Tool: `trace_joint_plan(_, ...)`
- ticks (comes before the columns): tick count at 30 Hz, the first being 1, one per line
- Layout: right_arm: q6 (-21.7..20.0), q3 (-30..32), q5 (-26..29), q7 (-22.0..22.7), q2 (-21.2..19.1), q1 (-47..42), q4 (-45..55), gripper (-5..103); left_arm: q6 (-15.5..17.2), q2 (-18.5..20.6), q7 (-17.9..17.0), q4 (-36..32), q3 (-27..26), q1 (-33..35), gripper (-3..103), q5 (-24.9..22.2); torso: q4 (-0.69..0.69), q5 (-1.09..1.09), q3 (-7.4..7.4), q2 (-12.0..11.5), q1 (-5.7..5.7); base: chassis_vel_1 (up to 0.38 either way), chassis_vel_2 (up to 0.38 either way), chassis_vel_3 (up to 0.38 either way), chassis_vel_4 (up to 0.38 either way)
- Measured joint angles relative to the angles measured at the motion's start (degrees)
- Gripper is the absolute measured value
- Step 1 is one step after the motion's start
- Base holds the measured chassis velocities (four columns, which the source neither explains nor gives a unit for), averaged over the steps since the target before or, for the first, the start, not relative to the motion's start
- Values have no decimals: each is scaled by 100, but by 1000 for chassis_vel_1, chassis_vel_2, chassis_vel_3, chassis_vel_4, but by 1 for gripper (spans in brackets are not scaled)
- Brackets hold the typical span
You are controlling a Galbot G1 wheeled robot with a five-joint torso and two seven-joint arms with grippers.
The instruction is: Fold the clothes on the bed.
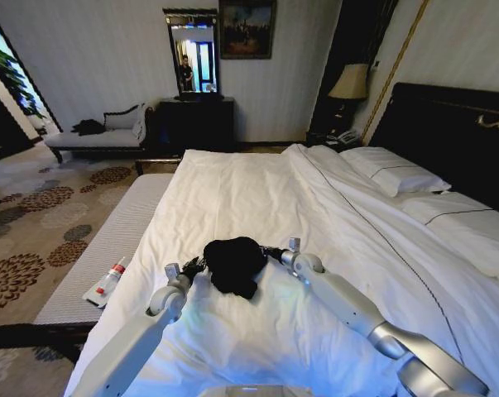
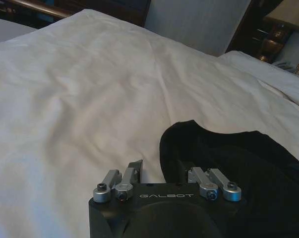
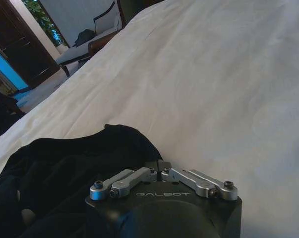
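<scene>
- The black T-shirt (image 1: pixel 234 263) lies bunched in a heap on the white duvet of the bed (image 1: pixel 257 198), near its foot, between the two grippers.
- The left gripper (image 1: pixel 193 267) sits at the heap's left edge, fingers spread apart, one finger (image 2: pixel 135 170) on bare duvet.
- The right gripper (image 1: pixel 271 251) sits at the right edge, fingers drawn together against the fabric's hem.

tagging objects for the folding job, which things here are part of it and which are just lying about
Part of the job:
- black T-shirt, bunched up on the duvet
- bed
- left end effector, at the shirt's left edge
- right end effector, at its right edge

Just lying about:
- small bottle on the bench beside the bed
- dark clothing on the chaise
- bedside lamp
</scene>
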Motion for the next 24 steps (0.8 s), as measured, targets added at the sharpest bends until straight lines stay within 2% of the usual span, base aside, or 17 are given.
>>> trace_joint_plan(3, 2, 24, -14, -1, 0, -7, -8, 0, -16, -20, 9, 26, 5, -16, 38, 51, 0, 0, 0, 0, 0, 0, 0, 0, 0)
trace_joint_plan(6, 8, 72, -41, -5, 0, -28, -11, 0, -42, -21, 23, 31, 21, -9, 22, 110, 0, 0, 0, 0, 0, 0, 0, 0, 0)
trace_joint_plan(8, 9, 80, -42, -7, 0, -32, -11, 0, -43, -20, 24, 34, 25, -8, 22, 113, 0, 0, 0, 0, 0, 0, 0, 0, 0)
trace_joint_plan(11, 20, 130, -64, -30, 13, -54, -21, 0, -46, -7, 34, 118, 74, -77, 6, 114, 0, 0, 0, 0, -1, 0, 0, 0, 0)
trace_joint_plan(13, 21, 135, -67, -33, 17, -55, -24, 0, -46, -6, 35, 135, 80, -96, 6, 114, 0, 0, 0, 0, -1, 0, 0, 0, 0)
trace_joint_plan(15, 24, 148, -84, -37, 34, -70, -29, 0, -47, -25, 35, 193, 89, -183, 0, 105, 1, 0, 0, 0, -1, 0, 0, 0, 0)
trace_joint_plan(24, 31, 178, -97, -44, 30, -108, 15, 0, -47, -47, 32, 196, 110, -275, 0, 87, 1, 0, 0, 0, -1, 0, 0, 0, 0)
